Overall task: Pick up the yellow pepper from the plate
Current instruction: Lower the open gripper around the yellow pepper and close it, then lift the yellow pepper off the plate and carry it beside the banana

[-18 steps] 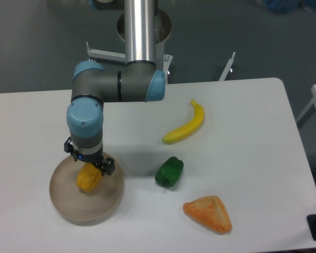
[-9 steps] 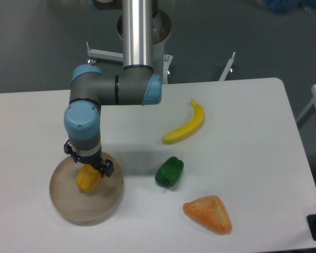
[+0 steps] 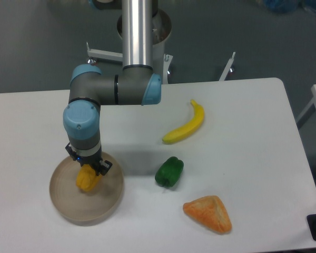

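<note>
The yellow pepper [image 3: 88, 179] lies on the round beige plate [image 3: 68, 203] at the table's front left. My gripper [image 3: 88, 167] points straight down over the pepper's top end. Its dark fingers [image 3: 105, 166] sit close against the pepper on both sides, and the jaws look closed on it. The pepper still rests on the plate. The fingertips are partly hidden by the pepper and the wrist.
A green pepper [image 3: 169, 172] lies right of the plate. A yellow banana [image 3: 186, 125] lies further back, and an orange bread-like wedge [image 3: 208, 213] is at the front right. The arm's base column [image 3: 137, 31] stands at the back.
The gripper has hardly moved over the pepper, and its fingers have drawn closer together around it. The pepper has not left the plate.
</note>
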{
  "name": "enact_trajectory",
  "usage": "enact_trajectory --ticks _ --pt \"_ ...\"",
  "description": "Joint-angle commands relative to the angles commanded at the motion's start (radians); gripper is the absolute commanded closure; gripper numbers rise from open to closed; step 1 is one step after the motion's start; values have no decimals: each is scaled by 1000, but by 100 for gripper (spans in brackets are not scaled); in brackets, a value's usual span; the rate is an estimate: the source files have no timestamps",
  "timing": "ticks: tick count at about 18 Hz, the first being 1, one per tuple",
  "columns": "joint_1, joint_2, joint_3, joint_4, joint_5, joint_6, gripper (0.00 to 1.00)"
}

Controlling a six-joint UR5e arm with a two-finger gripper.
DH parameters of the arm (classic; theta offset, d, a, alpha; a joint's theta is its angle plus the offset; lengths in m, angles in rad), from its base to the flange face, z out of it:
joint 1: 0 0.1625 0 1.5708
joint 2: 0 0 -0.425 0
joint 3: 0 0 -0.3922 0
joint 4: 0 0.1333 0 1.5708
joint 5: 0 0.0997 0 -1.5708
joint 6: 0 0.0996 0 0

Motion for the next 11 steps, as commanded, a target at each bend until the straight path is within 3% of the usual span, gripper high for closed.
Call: enact_trajectory --ticks 2,7,11 --pt "2 3 3 0 0 0 59" --pt "14 23 31 -5 6 46 60" --pt "86 75 37 -14 78 113 59"
